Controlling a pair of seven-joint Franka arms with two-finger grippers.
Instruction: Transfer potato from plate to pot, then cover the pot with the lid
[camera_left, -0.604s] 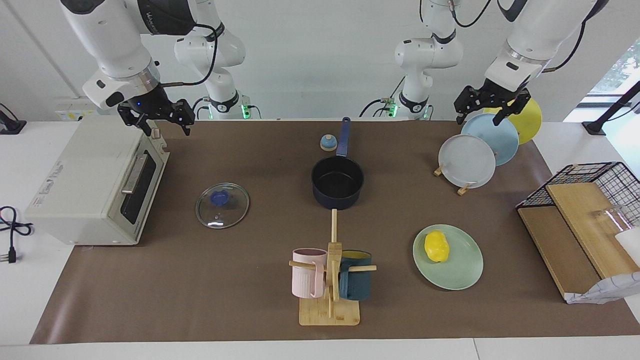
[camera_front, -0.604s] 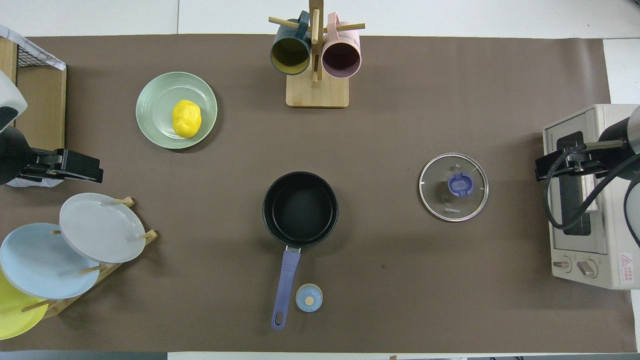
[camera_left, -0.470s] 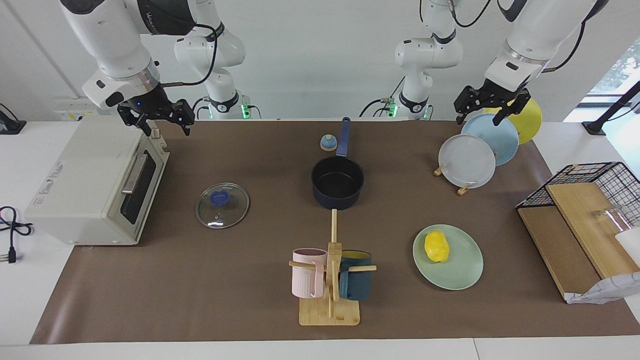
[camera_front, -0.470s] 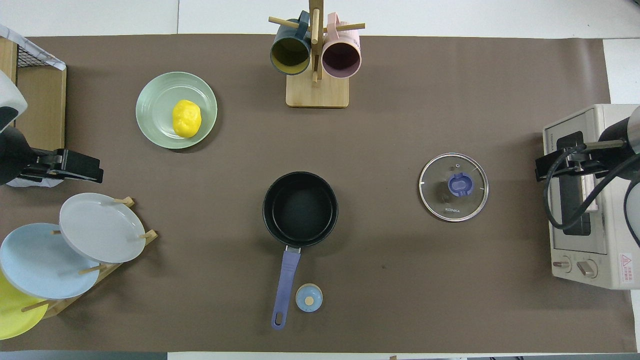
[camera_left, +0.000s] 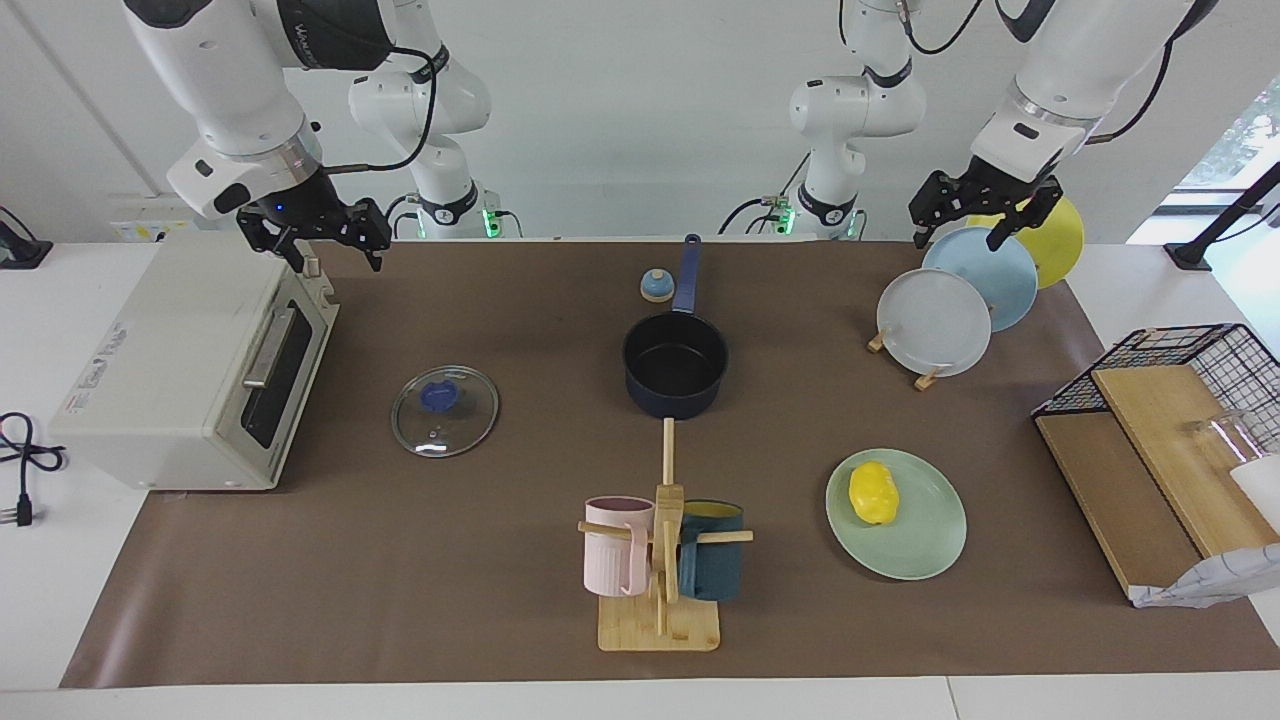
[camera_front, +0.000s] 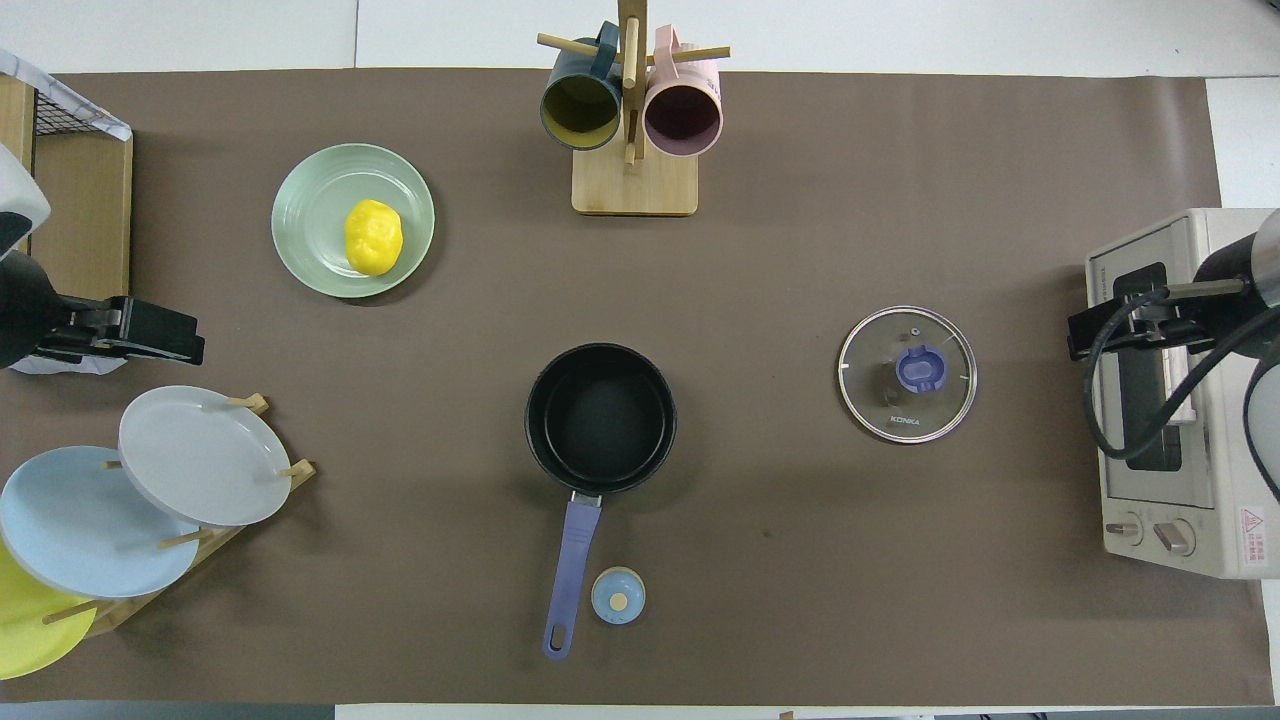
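Almost nothing has changed over the last half second. The left gripper (camera_left: 980, 218) hangs in the air over the rack of upright plates (camera_left: 935, 322), its jaws wide and holding nothing; in the overhead view it has only crept a hair toward its own end of the counter (camera_left: 500, 600). The right gripper (camera_left: 318, 240) has lifted a trace over the toaster oven (camera_left: 190, 360), jaws likewise wide and bare.

No task item has stirred. The potato (camera_left: 873, 492) lies on the plate (camera_left: 925, 540), well apart from the left jaws and lower than them. The pot (camera_left: 675, 365) stands open, with nothing inside, between the two pairs of jaws, and the lid (camera_left: 445, 411) lies flat on the counter, below the right jaws and apart from them.

So the transfer has not begun. The left arm looks best placed to come down on the potato.
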